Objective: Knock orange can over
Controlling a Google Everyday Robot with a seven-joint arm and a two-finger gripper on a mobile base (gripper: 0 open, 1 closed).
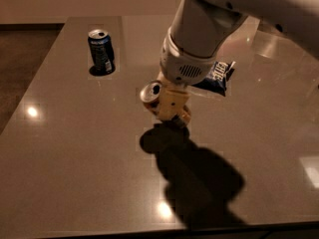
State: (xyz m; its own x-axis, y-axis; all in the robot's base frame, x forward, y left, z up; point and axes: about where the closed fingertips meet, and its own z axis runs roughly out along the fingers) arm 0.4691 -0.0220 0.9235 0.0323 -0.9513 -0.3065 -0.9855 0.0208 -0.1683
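So the big white arm comes in from the top right and the tan gripper is down low over the middle of the glossy dark table. The orange can is between the gripper's fingers, and it's tilted, with the silver top facing up and to the left. The gripper is clamped on the can (its body covers most of the can). There's a big dark shadow spreading on the table below them, toward the near edge.

2 other things on the table: a dark blue can standing upright toward the far left, well apart from the orange one, and a blue snack bag lying behind the gripper, partly hidden by the arm.
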